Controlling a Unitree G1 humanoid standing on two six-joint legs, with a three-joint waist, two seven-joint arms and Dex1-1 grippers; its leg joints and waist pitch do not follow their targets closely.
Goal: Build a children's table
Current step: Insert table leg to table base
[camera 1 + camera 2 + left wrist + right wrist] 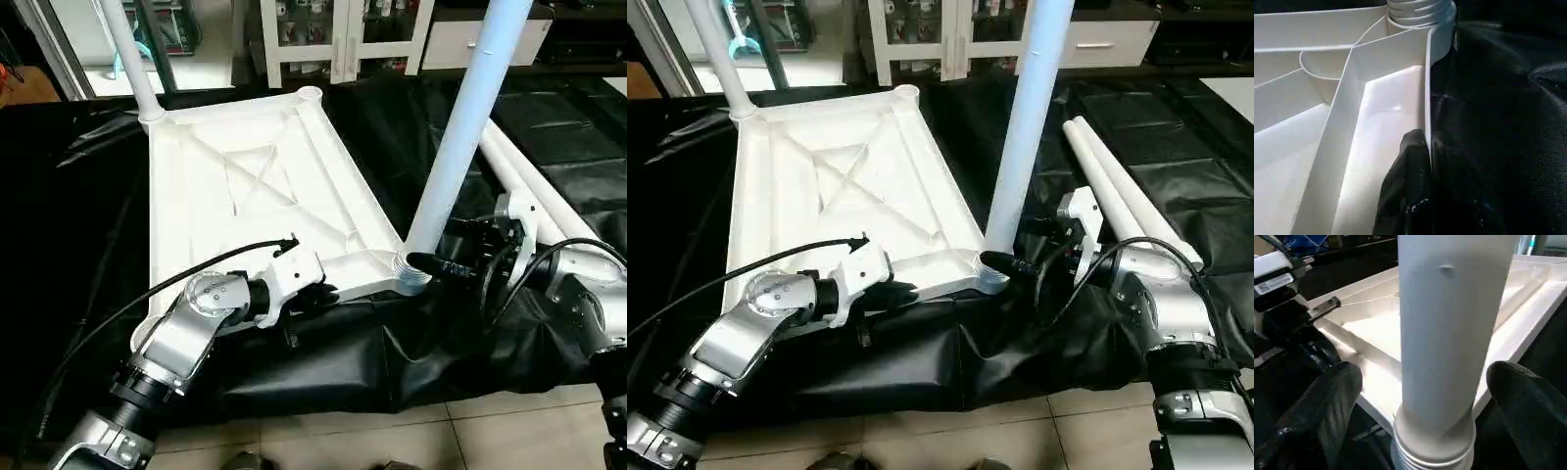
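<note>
Tabletop (pixel 245 196) lies underside up on a black sheet (pixel 323 362), centre-left of the head frames, its X ribs facing the camera. One leg (pixel 460 127) stands upright in the near-right corner socket (pixel 411 274); a second leg (pixel 132 59) rises from the far-left corner at upper left. Two spare legs (pixel 1127 196) lie side by side on the sheet at right.

Left pincer (pixel 318 292), clenched on the tabletop's near rim, sits at lower centre. The left wrist view adds the detail: a black finger (pixel 1410 196) on the inner face of the thin rim wall, the other outside against the sheet, with the ribbed socket at the frame's top.

Right pincer (pixel 1425 396) is released. The right wrist view shows its two fingers (pixel 1317 411) spread either side of the upright leg's threaded base, apart from it, with the left pincer beyond at upper left.

White cabinets (pixel 343 39) stand at the top; tiled floor (pixel 490 431) shows along the bottom.
</note>
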